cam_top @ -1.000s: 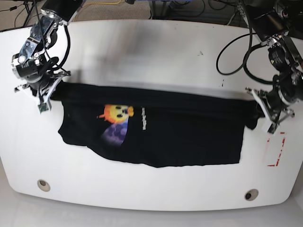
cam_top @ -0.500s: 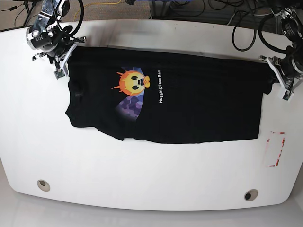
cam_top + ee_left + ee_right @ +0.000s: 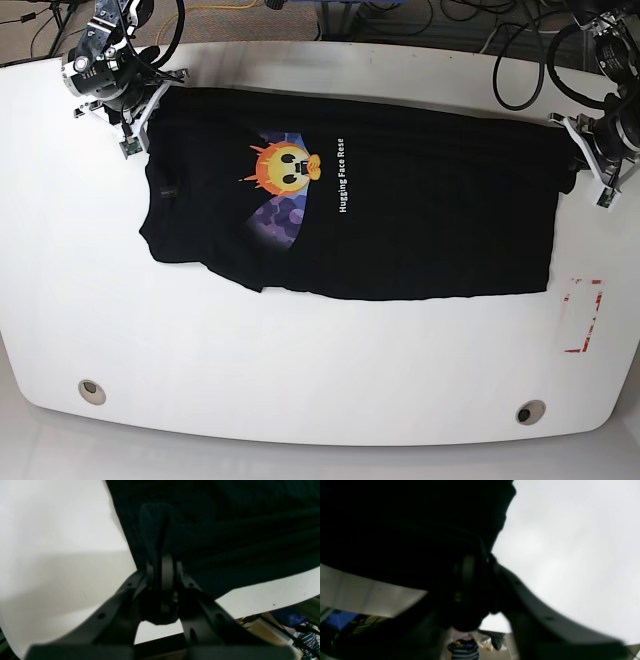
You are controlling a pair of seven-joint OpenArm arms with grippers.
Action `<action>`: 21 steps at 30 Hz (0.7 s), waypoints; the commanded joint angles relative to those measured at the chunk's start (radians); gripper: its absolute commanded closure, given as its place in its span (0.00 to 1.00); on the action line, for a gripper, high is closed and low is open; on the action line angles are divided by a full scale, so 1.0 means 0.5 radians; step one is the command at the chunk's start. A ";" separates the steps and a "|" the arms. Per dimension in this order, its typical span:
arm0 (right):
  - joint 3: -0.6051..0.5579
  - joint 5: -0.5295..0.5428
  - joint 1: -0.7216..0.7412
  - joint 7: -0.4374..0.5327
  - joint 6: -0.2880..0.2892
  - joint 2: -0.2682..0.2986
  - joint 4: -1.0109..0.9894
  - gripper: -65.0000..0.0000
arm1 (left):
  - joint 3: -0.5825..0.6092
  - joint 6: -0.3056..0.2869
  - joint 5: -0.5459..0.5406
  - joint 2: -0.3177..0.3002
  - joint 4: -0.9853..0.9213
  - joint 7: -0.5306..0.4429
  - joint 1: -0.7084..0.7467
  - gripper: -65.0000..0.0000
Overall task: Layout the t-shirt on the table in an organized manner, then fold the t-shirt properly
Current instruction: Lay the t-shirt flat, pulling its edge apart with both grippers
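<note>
The black t-shirt [image 3: 400, 220] lies spread across the far half of the white table [image 3: 300, 360], print side up, with the orange face and white lettering showing. My left gripper [image 3: 580, 165] is at the shirt's right end. In the left wrist view its fingers [image 3: 167, 567] are pinched shut on a fold of the t-shirt [image 3: 225, 530]. My right gripper [image 3: 135, 115] sits at the shirt's far left corner. The right wrist view is blurred. There, dark t-shirt cloth [image 3: 407, 517] covers the right gripper [image 3: 475, 562], and its jaw gap is not visible.
A red-and-white tape rectangle [image 3: 584, 315] marks the table near its right edge. Two round grommet holes [image 3: 92, 391] [image 3: 531, 412] sit near the front edge. Cables [image 3: 520, 60] hang behind the far edge. The shirt's top hem lies close to that edge.
Both grippers have drawn the t-shirt away from the front toward the far edge. The shirt went from sagging and blurred to flat and stretched. In the last half second it barely shifted.
</note>
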 commanded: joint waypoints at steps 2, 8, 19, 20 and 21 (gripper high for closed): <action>0.019 -0.053 -0.034 -0.006 -0.018 0.029 0.029 0.51 | 0.042 -0.002 0.018 -0.048 0.030 -0.020 0.023 0.85; 0.019 -0.050 -0.077 -0.006 -0.018 0.023 0.029 0.19 | 0.042 -0.002 0.018 -0.048 0.030 -0.020 0.060 0.50; 0.031 -0.020 -0.084 -0.006 -0.018 -0.020 0.041 0.17 | 0.033 -0.002 0.018 -0.048 0.030 -0.020 0.053 0.35; 0.044 0.023 -0.084 -0.006 -0.018 -0.017 0.041 0.17 | 0.027 -0.002 0.018 -0.051 0.030 -0.020 0.050 0.35; 0.074 0.091 -0.084 -0.009 -0.018 -0.010 0.041 0.17 | 0.005 -0.002 0.018 -0.051 0.030 -0.020 0.047 0.35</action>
